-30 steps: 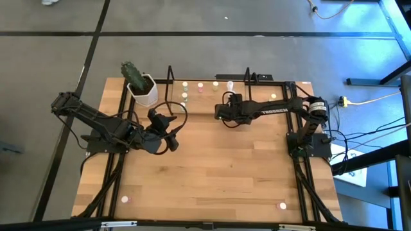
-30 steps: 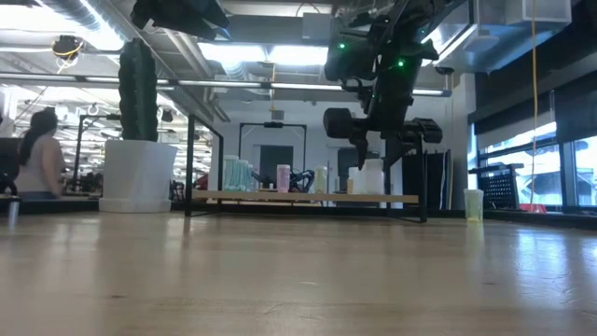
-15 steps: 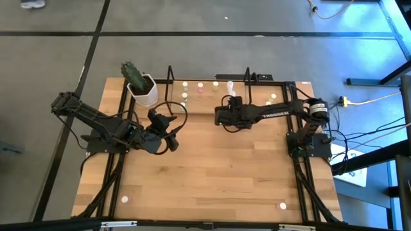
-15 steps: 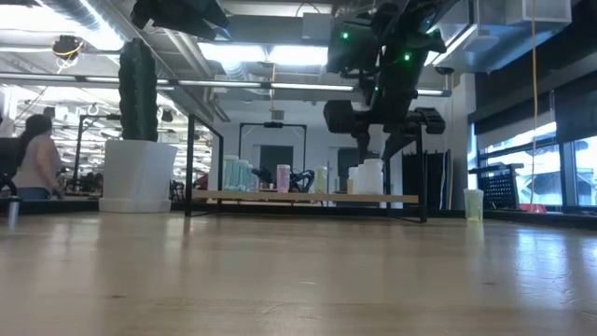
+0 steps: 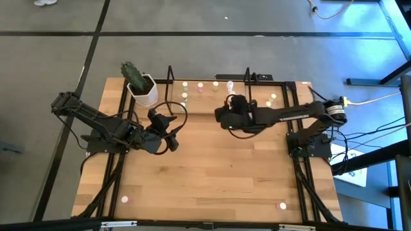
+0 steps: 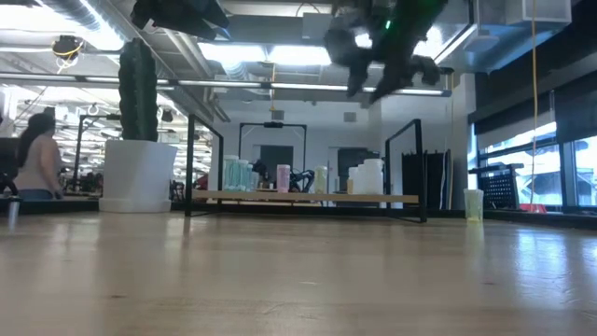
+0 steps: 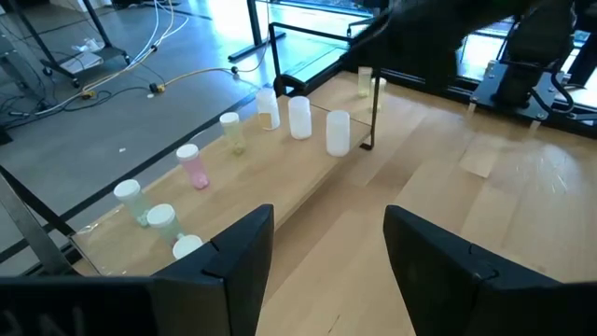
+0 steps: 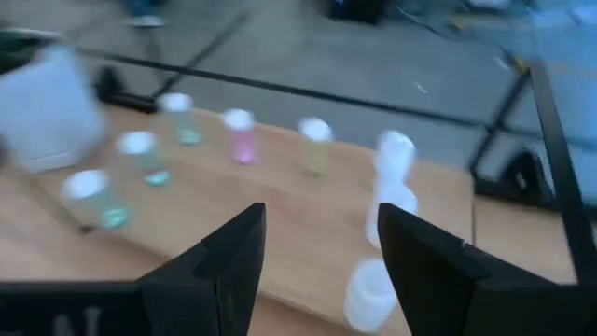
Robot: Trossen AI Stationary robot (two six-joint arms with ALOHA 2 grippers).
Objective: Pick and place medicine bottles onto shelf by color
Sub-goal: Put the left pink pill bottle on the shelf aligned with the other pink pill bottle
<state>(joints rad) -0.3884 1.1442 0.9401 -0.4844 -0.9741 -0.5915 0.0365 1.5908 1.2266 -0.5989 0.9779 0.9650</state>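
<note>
Left gripper (image 5: pixel 172 133): parked left of centre, jaws apart, empty. Shelf (image 5: pixel 207 94): far edge, medicine bottles (image 7: pixel 194 166) standing along it. Right gripper (image 5: pixel 226 119): just near the shelf, jaws apart, empty. I judge a careless sweep could topple bottles.

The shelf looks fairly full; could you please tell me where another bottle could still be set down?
The shelf is crowded at its cactus pot end, where green bottles and a pink bottle cluster. White bottles stand near the other end. Bare wooden floor remains between the last white bottle and the far upright loop.
</note>
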